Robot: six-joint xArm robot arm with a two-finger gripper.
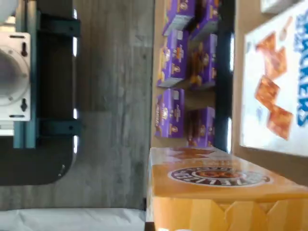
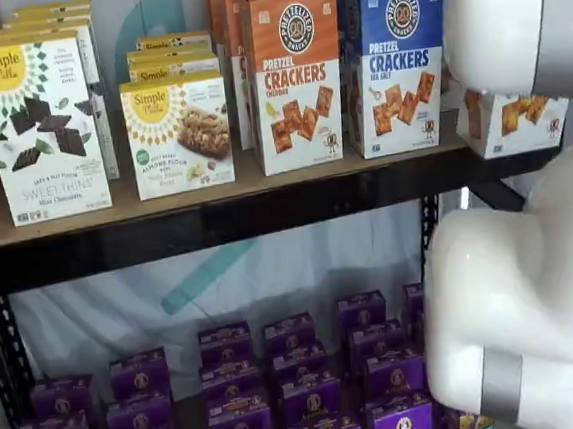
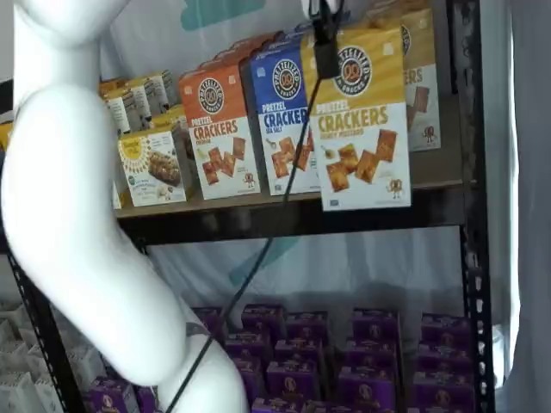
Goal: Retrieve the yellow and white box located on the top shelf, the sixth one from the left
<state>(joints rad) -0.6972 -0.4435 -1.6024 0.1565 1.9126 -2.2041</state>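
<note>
One target item: the yellow and white box (image 3: 362, 116) is seen in a shelf view hanging forward of the top shelf (image 3: 293, 212), its lower edge overlapping the dark front edge of the board; its yellow upper part carries a round logo, its white lower part the word CRACKERS and square brown crackers.
Target in other views: only a white lower corner with crackers (image 2: 512, 119) is seen past the arm in a shelf view; its yellow side with the round logo is seen close up in the wrist view.
Gripper: a black finger (image 3: 325, 39) is seen against the box's yellow top, hanging from the upper edge with a cable beside it; whether the fingers are apart or clamped on the box cannot be told.
Neighbours: a blue-topped box (image 3: 277, 112) stands just beside the target, then an orange-topped box (image 3: 219, 129); another yellow box (image 3: 419, 73) stands behind.
Further along: white Simple Mills boxes (image 2: 40, 126) are ranged on the same shelf.
Lower shelf: purple boxes (image 2: 307, 393) are stacked in rows.
Arm: the white robot arm (image 3: 82, 224) fills one side of both shelf views.
</note>
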